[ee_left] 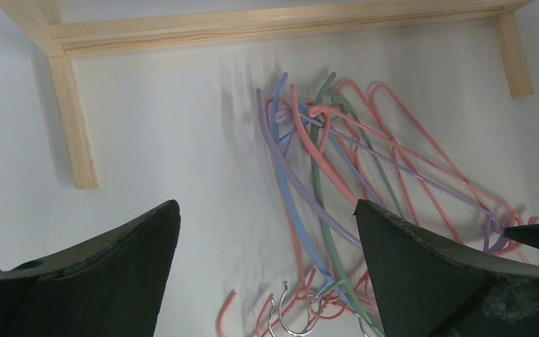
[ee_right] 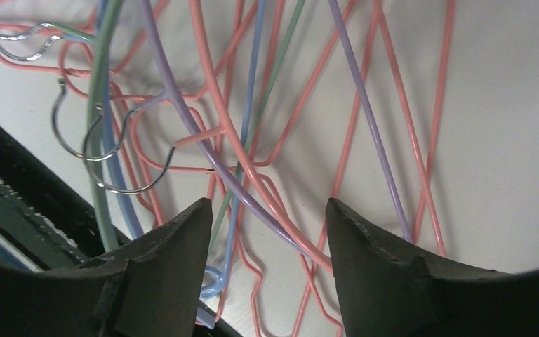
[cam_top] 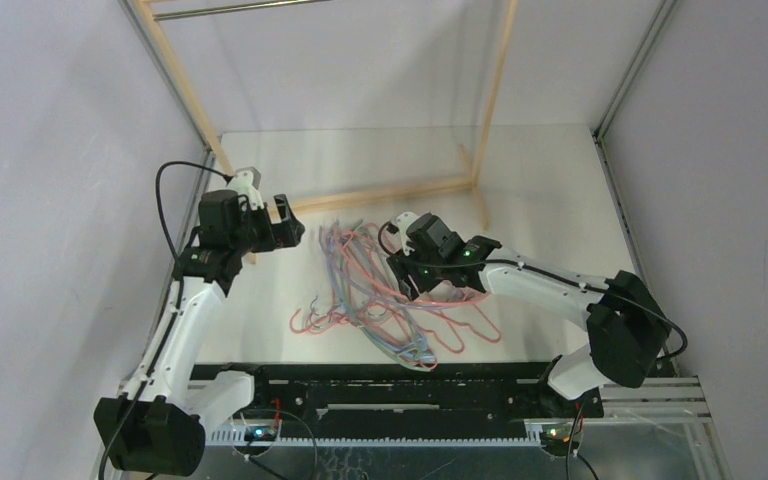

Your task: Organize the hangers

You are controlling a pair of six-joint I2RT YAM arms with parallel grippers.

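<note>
The hangers (cam_top: 380, 295) lie in a tangled pile on the white table, mostly salmon-pink with blue, green and lavender ones, their metal hooks toward the near edge. My left gripper (cam_top: 290, 225) is open and empty, held above the table left of the pile. In the left wrist view the hangers (ee_left: 337, 168) lie ahead between and past its wide-apart fingers (ee_left: 112, 274). My right gripper (cam_top: 407, 280) is open, low over the pile's middle. In the right wrist view a lavender wire and a pink wire (ee_right: 253, 172) run between its fingertips (ee_right: 189, 225); I cannot tell if they touch.
The wooden rack's base bar (cam_top: 380, 193) lies just behind the pile, with uprights (cam_top: 495, 90) rising and a metal rail (cam_top: 240, 8) at the top. The base bar also shows in the left wrist view (ee_left: 253, 24). A black rail (cam_top: 390, 375) runs along the near table edge.
</note>
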